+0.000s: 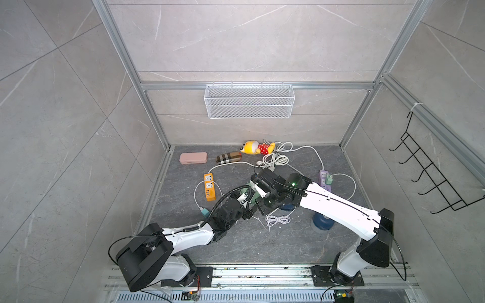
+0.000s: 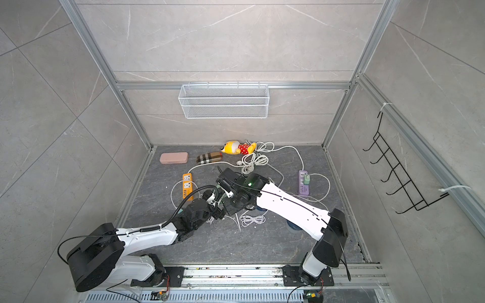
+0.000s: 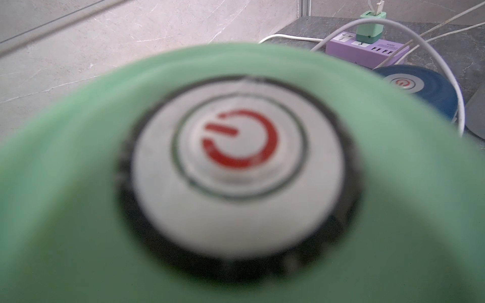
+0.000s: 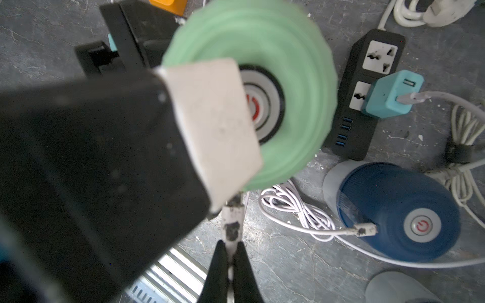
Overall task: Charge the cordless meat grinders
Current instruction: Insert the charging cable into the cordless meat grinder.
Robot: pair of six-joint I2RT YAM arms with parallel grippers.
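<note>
Mint-green plastic fills your left wrist view: the mint green dome-shaped grinder (image 4: 296, 105), silver button facing up, is at mid-table beside the black power strip (image 4: 367, 105); your left gripper (image 1: 246, 197) straddles it, jaws spread wide and clasping its sides; your right gripper (image 4: 228, 251) is clenched on the plug end of a thin white cable (image 4: 232, 223) just beside that grinder; one dark blue dome-shaped grinder (image 4: 393, 210) stands near, a second dark blue grinder (image 1: 322, 221) farther right.

Red power symbol on the silver top button of the mint green grinder (image 3: 78, 183), same symbol on the dark blue grinder (image 4: 388, 204); purple power strip (image 3: 367, 49) print too small to read.
</note>
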